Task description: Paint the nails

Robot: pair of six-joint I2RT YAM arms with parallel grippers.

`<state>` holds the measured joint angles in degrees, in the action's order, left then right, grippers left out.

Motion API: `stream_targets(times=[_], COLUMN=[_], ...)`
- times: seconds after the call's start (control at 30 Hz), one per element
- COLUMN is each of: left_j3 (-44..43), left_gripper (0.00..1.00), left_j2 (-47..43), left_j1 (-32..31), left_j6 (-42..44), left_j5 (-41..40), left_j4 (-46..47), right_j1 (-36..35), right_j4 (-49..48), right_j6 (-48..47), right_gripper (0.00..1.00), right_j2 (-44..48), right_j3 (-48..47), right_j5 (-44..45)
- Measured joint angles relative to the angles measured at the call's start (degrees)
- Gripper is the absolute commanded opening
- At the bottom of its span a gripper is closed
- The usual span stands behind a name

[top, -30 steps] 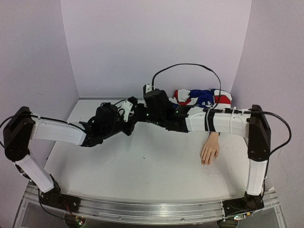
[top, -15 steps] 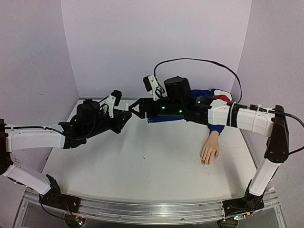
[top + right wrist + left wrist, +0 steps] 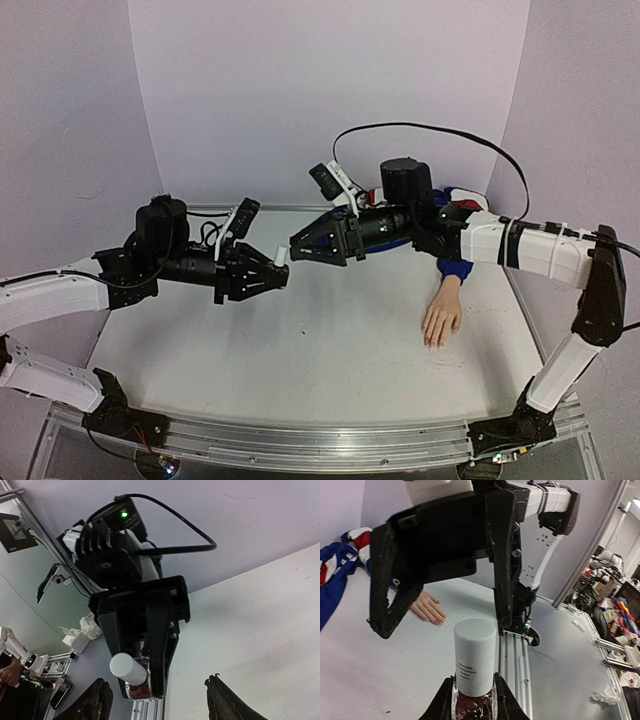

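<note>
My left gripper (image 3: 276, 268) is shut on a small dark red nail-polish bottle (image 3: 474, 706) with a white cap (image 3: 475, 652). It holds the bottle above the table with the cap pointing up. My right gripper (image 3: 298, 248) faces the cap from the right, open, its fingers (image 3: 501, 565) spread wider than the cap and apart from it. In the right wrist view the bottle (image 3: 131, 674) lies between and beyond my own fingertips. The mannequin hand (image 3: 441, 318) lies palm down at the right with its blue sleeve (image 3: 455, 268). Its nails (image 3: 440, 622) are tiny and pinkish.
A red, white and blue cloth (image 3: 455, 200) is bunched at the back right behind the right arm. A metal rail (image 3: 300, 445) runs along the table's near edge. The purple walls (image 3: 330, 90) close the back and both sides.
The right gripper has gone from shut to open. Both arms have drawn slightly apart, the left one swinging left with the bottle.
</note>
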<state>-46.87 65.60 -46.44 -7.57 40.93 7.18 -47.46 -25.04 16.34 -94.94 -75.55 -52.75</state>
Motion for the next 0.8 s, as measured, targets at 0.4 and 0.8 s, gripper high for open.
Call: stream_targets(times=[0.4,0.8], left_j3=[-2.3,-3.7], left_gripper=[0.0,0.0], left_j2=[3.6,4.3], left_j1=[0.0,0.0], left_j6=[-1.5,-1.5], left_j5=[11.0,12.9], left_j4=[-1.2,-1.3], right_j1=[-1.1,-2.7], right_j4=[-8.2,-9.2], right_j6=[3.5,4.3], right_gripper=[0.45,0.35], right_j2=[0.0,-1.1], right_j3=[0.1,0.1], right_j5=[-10.2,-11.6])
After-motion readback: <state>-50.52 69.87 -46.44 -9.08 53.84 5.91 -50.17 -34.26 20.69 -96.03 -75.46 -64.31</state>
